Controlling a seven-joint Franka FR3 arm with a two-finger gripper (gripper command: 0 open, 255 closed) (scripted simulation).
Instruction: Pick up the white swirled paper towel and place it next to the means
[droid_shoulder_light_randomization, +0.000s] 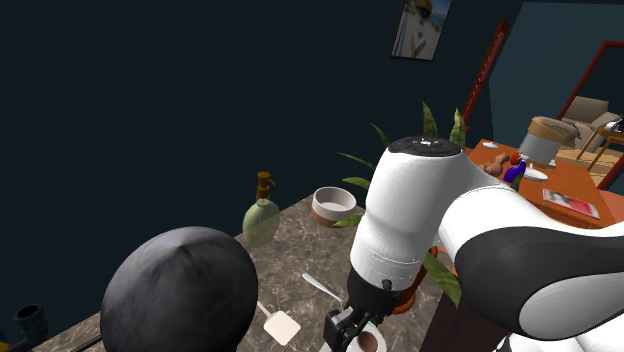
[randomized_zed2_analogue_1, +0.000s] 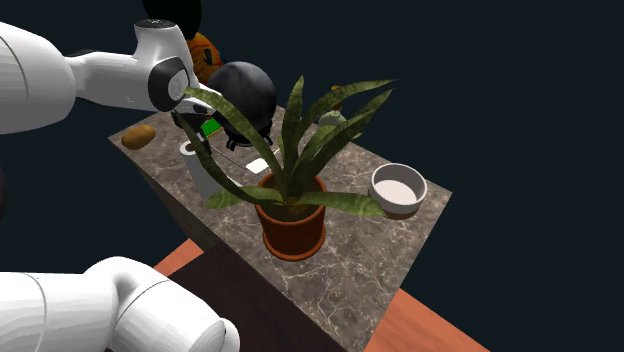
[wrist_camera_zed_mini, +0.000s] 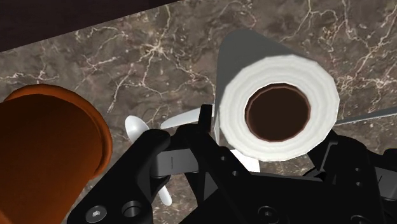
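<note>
pot (wrist_camera_zed_mini: 51, 153): rust-brown, landmark, stands on marbled surface (wrist_camera_zed_mini: 159, 51). white spoon (wrist_camera_zed_mini: 137, 130): lies just beside pot, between pot and roll. paper towel (wrist_camera_zed_mini: 278, 113): white roll, brown core, upright near pot, beyond spoon. tool (wrist_camera_zed_mini: 267, 137): down around roll; clamped or free, cannot tell. risks: weak hold lets roll slip on lift; swing toward pot clips rim or leaves (randomized_zed2_analogue_1: 300, 130); spoon dragged along. "means" not identified.
</note>
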